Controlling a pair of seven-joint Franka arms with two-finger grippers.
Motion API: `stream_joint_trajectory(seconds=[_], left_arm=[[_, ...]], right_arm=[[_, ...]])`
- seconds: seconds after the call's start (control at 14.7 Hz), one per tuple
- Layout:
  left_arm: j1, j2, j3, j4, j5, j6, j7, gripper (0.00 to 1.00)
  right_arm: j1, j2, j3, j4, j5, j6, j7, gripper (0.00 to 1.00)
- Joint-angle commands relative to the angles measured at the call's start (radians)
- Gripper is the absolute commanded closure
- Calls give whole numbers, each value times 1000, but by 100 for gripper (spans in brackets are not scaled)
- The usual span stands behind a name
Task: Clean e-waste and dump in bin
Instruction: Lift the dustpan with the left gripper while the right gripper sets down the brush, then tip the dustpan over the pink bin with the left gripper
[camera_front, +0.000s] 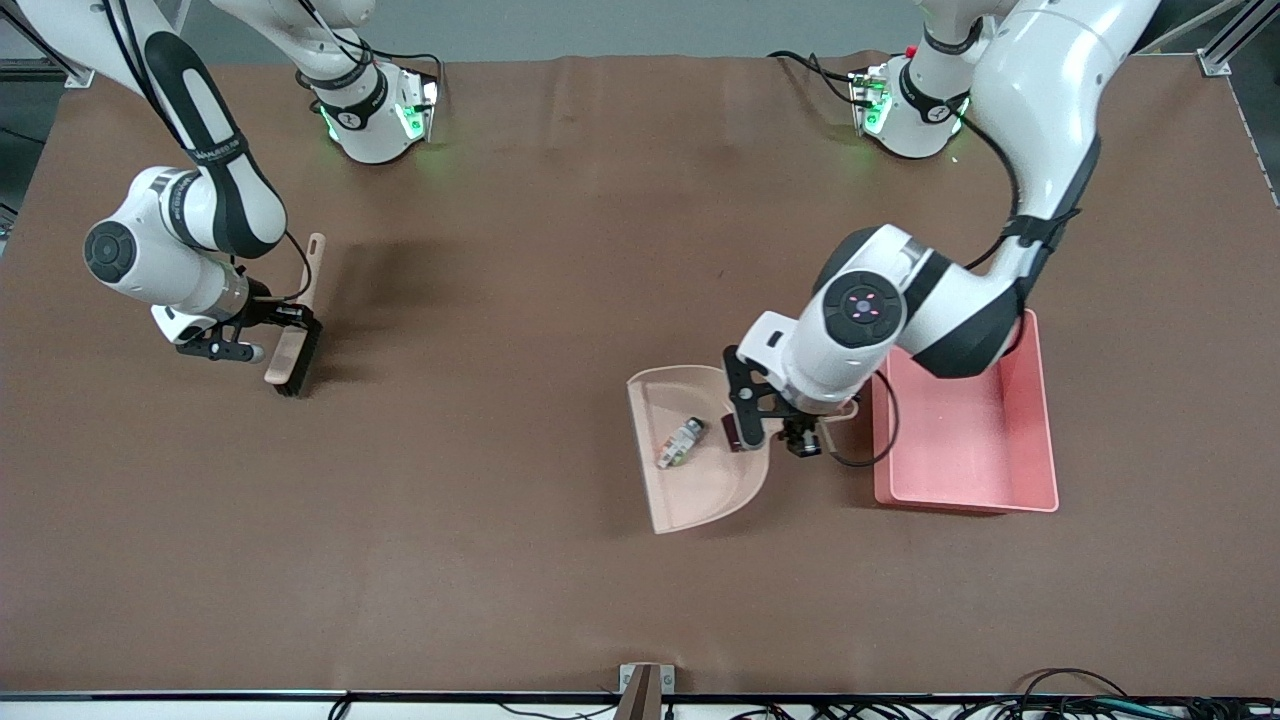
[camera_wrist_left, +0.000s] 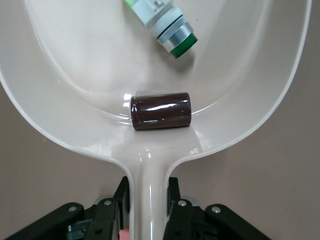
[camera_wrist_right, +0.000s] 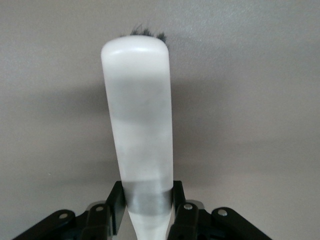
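The e-waste lies in a beige dustpan (camera_front: 710, 480) beside the pink bin (camera_front: 960, 440). A whitish-grey component with a green part (camera_front: 680, 442) (camera_wrist_left: 162, 22) rests mid-pan. The dark maroon cylinder (camera_front: 733, 432) (camera_wrist_left: 161, 111) lies at the pan's handle end. My left gripper (camera_front: 822, 415) (camera_wrist_left: 149, 200) is shut on the dustpan's handle, between pan (camera_wrist_left: 75, 100) and bin. At the right arm's end of the table my right gripper (camera_front: 290, 318) (camera_wrist_right: 147, 200) is shut on the pale handle of a brush (camera_front: 285, 355) (camera_wrist_right: 140, 115), whose black bristles point down at the table.
The brown table top (camera_front: 520, 300) spreads between the brush and the dustpan. The bin holds nothing that I can see. The left arm's elbow hangs over the bin's wall farthest from the front camera. Cables run along the table's front edge (camera_front: 1050, 700).
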Motion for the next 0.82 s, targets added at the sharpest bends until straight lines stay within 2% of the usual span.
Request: stream_joint_trajectory(seconds=[0.0, 0.41, 0.48, 0.61, 0.75], left_arm=[[98, -66, -45, -31, -20, -67, 52, 99], [376, -130, -138, -112, -16, -78, 259, 99], [405, -139, -138, -124, -11, -77, 306, 99], [456, -156, -136, -147, -2, -78, 377, 99], [512, -176, -136, -182, 48, -77, 437, 99]], right_arm=[[-27, -1, 12, -22, -10, 32, 7, 100], [-32, 31, 14, -11, -10, 56, 7, 99], [-32, 37, 12, -9, -10, 56, 10, 96], [-32, 42, 12, 0, -10, 53, 16, 81], [-32, 42, 14, 0, -10, 53, 16, 75]])
